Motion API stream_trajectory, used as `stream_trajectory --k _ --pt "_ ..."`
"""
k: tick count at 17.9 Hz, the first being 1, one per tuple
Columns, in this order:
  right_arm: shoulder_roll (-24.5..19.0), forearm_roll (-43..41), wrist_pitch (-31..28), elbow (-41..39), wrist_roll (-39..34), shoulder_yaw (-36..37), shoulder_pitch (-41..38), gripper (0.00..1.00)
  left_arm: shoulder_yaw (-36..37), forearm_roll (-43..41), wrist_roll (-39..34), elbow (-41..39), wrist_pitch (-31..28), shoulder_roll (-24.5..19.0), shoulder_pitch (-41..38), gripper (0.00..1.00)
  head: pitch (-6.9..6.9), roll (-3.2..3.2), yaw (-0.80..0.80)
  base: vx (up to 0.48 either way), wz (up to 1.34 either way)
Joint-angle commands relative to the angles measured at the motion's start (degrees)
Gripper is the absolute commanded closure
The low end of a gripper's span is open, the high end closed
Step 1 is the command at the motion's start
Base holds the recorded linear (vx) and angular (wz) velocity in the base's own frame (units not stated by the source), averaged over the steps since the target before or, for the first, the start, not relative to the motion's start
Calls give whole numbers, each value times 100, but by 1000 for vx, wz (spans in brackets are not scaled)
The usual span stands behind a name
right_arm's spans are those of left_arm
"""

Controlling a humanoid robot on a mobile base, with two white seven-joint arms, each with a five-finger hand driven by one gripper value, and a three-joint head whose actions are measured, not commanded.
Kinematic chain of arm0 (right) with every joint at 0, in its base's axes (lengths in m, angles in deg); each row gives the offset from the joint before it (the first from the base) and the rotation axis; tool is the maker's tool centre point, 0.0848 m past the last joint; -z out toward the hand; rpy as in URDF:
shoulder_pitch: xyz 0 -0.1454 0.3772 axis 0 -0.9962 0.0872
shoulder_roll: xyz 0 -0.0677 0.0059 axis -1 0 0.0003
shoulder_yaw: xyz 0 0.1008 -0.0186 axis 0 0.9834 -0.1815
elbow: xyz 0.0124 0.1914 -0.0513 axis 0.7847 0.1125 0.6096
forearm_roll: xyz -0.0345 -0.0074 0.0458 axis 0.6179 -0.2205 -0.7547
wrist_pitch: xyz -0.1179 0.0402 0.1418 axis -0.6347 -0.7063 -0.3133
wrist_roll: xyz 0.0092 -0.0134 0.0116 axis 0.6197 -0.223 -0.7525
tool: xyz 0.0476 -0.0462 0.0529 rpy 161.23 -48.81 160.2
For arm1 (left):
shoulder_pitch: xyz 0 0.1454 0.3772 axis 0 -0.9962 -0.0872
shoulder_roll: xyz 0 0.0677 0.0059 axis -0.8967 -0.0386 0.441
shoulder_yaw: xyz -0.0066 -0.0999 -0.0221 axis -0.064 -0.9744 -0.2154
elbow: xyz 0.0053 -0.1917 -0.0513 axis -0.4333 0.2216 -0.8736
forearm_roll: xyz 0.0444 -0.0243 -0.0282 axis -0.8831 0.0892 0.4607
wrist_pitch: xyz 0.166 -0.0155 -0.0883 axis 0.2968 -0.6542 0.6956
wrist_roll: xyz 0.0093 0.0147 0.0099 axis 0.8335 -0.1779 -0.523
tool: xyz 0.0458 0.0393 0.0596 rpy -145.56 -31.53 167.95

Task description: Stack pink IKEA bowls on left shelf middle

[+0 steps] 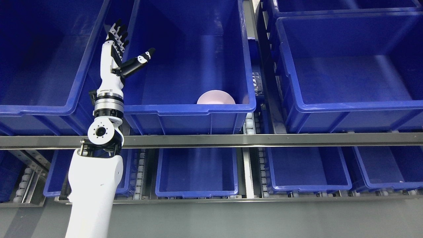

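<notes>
A shelf of metal rails is filled with blue bins on two levels. The upper level is taken up by large bins, and the middle bin is flanked by one on the left and one on the right. Smaller blue bins are seen below the rail. The left arm is raised from the lower left, and the left hand is held over the middle bin's left wall with fingers spread, nothing gripped. A pink bowl is partly seen inside the middle bin, against its front wall.
</notes>
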Motion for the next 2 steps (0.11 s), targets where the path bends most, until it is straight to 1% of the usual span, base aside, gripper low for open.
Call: stream_trajectory --k 1,2 --pt "100 44 1 0 2 53 0 0 282 44 28 -708 -47 -95 -189 6 0 0 0 -8 -21" --pt "100 44 1 0 2 53 0 0 282 44 28 -708 -47 -95 -189 6 0 0 0 -8 -21"
